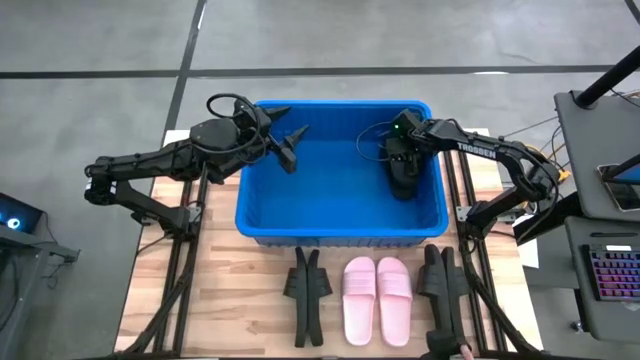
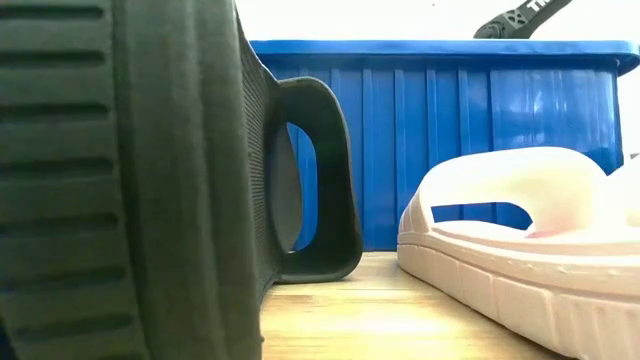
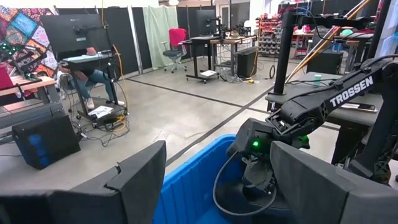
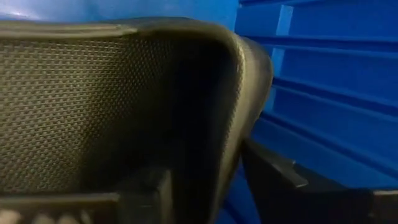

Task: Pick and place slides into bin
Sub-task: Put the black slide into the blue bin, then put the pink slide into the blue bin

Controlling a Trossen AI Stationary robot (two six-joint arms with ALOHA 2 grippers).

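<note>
While the desk carries most of the load, the bin sits at its far middle, bright blue and far wider than any sandal; both dark arms reach over it from either side; the right pincer is down inside the bin's right part with a black slide between its fingers, and the right wrist view shows that slide's textured footbed filling much of the picture against the ribbed blue wall, a dark finger just beside it; whether the fingers grip the slide or have parted from it I cannot tell; the left pincer hangs over the bin's left rim with its fingers spread wide and nothing between them

Judging by how things lie, the work is in its early part; apart from that one black slide I see none inside the bin; on the near desk wait a black pair on edge, the pink pair lying flat beside it, and another black pair at the right; the fourth pair's other slide I cannot find
</note>
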